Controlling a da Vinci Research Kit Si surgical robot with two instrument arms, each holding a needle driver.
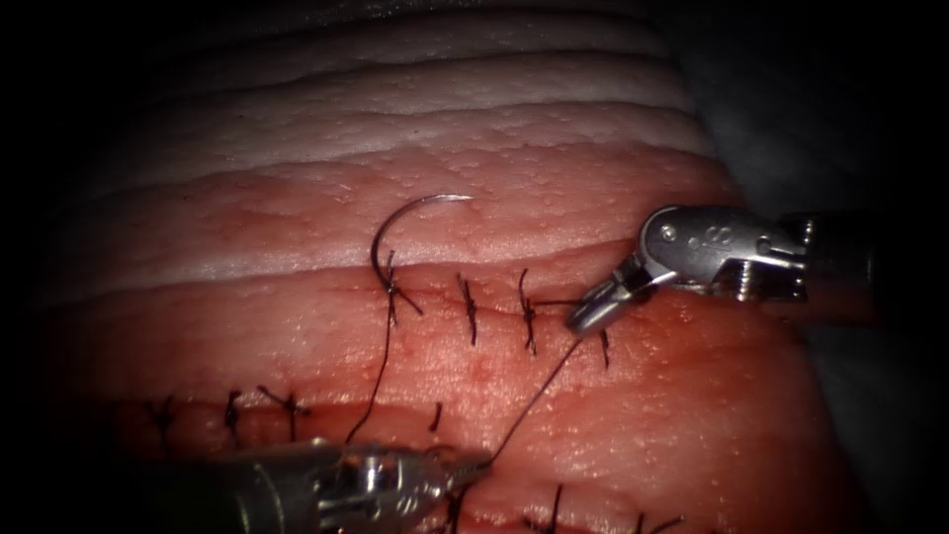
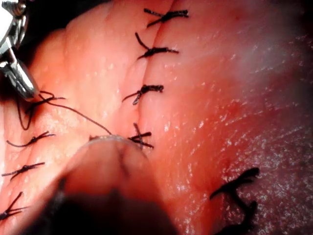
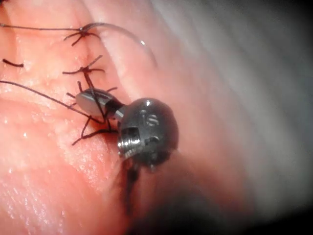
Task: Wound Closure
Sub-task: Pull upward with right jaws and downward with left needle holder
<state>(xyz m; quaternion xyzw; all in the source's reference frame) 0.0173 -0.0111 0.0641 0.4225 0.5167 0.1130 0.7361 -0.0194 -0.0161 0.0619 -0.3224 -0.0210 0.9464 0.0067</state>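
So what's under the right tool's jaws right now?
The right tool sits over the stitched cut in the tissue, its jaws closed where a taut thread runs from the left tool. The jaws cover the stitch beneath. The needle lies free on the tissue.

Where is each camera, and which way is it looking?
Endoscope: above and in front, facing the tissue and its cut; left tool and right tool each grip the thread; the needle lies free on the tissue.
Left wrist: on the left arm, looking along its shaft at the left tool.
Right wrist: on the right arm, looking at the right tool's shut fingers.
Shared: both wrist views show the right tool and thread.
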